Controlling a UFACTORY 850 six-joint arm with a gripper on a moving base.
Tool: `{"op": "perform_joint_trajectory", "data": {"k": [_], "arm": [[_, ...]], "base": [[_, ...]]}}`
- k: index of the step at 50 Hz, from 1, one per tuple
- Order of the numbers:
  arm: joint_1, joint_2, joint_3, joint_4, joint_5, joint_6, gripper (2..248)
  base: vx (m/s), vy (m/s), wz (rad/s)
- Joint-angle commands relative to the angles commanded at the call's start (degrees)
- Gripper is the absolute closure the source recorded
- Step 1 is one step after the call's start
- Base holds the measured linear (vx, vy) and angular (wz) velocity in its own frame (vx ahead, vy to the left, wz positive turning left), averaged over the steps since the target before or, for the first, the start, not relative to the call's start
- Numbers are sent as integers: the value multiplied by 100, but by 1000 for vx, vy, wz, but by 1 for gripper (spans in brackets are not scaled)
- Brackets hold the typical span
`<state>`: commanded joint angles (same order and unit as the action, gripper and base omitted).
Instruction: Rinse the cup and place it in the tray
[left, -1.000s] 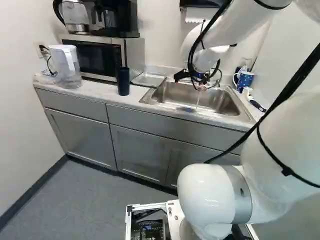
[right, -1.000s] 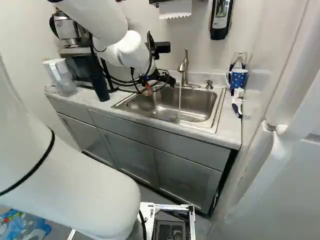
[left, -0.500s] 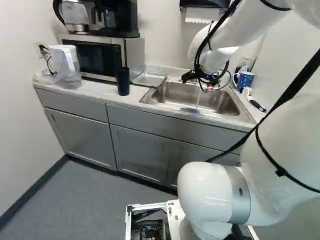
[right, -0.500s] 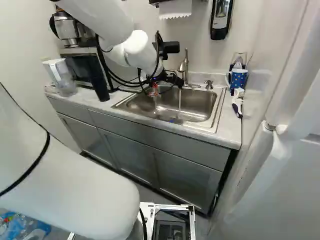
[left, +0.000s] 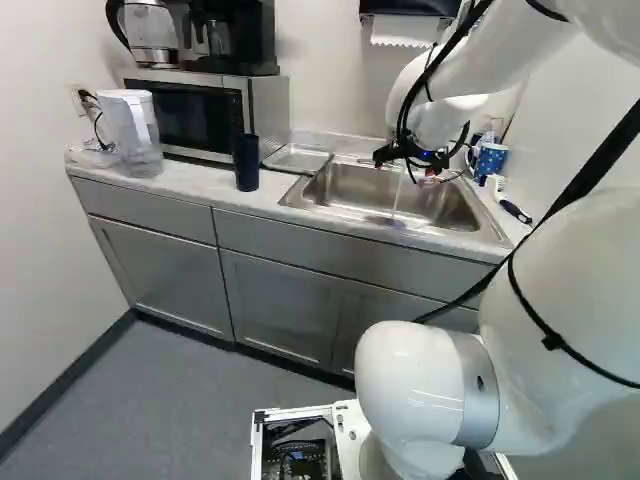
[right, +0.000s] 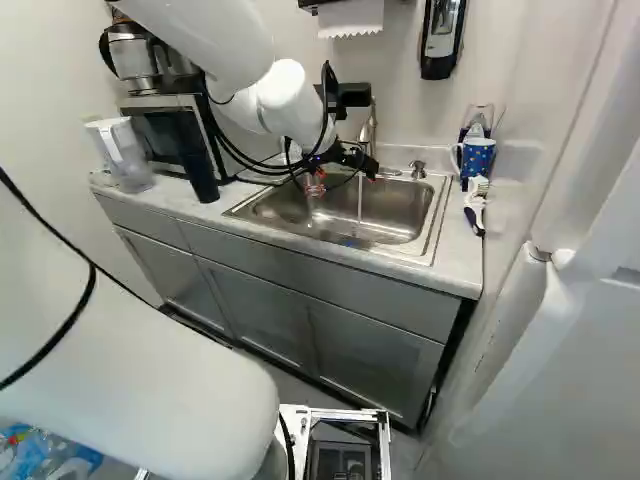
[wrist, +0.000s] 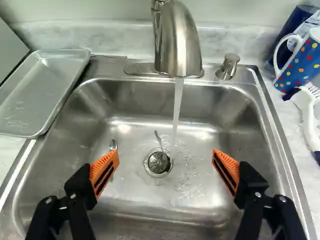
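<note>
Left of the sink (right: 395, 215), metal tray (left: 295, 158) on the desk (left: 205, 184). Over the sink, jaws (right: 343, 180) spread wide. At the sink's back edge, faucet (wrist: 177, 47) running, water (wrist: 177, 105) falling beside the drain (wrist: 158, 162). Right of the sink, blue dotted cup (right: 476, 158) on the desk; brush (right: 475, 207) nearer, just beside the cup.

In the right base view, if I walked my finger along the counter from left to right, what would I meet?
White-lidded pitcher → tall dark tumbler → sink → spotted blue mug.
</note>
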<state>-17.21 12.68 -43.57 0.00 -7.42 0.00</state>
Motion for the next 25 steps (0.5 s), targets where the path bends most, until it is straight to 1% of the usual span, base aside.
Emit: {"op": "perform_joint_trajectory", "data": {"k": [10,25], "arm": [[35,15,13,0,0,0,3],[315,63,55,0,0,0,3]], "base": [[0,0,0],[0,0,0]]}}
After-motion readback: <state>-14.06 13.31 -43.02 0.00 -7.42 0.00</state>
